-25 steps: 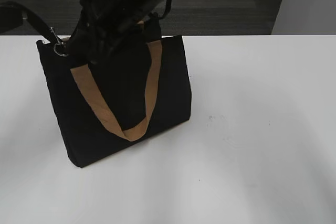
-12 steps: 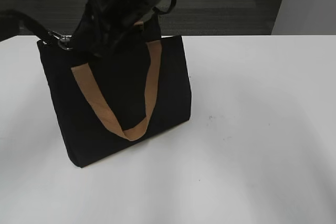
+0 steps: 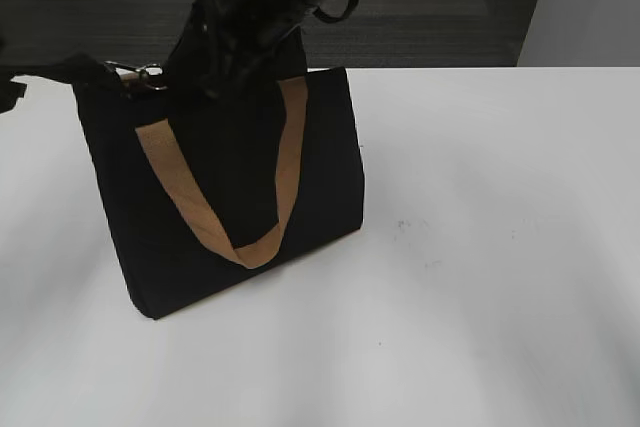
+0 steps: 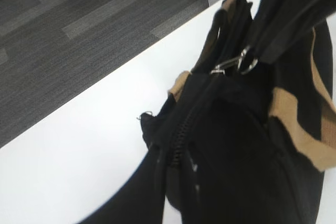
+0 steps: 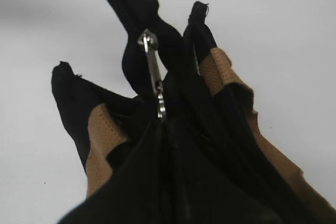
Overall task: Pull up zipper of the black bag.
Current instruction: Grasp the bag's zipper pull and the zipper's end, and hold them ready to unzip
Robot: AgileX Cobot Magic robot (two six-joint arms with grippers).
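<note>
Above the black bag [image 3: 240,197], both arms low over zipper [image 5: 153,72], jaws shut.

- The bag [image 3: 230,197] is black cloth, matt and a bit rough, with frayed threads at its corners.
- Its handles [image 3: 180,192] are tan woven cloth, not shiny.
- The zipper [image 5: 152,74] is silver metal, smooth and shiny.
- The desk [image 3: 480,267] is white, smooth and a little glossy.
- The floor [image 4: 79,35] looks like grey carpet, dull and rough.
</note>
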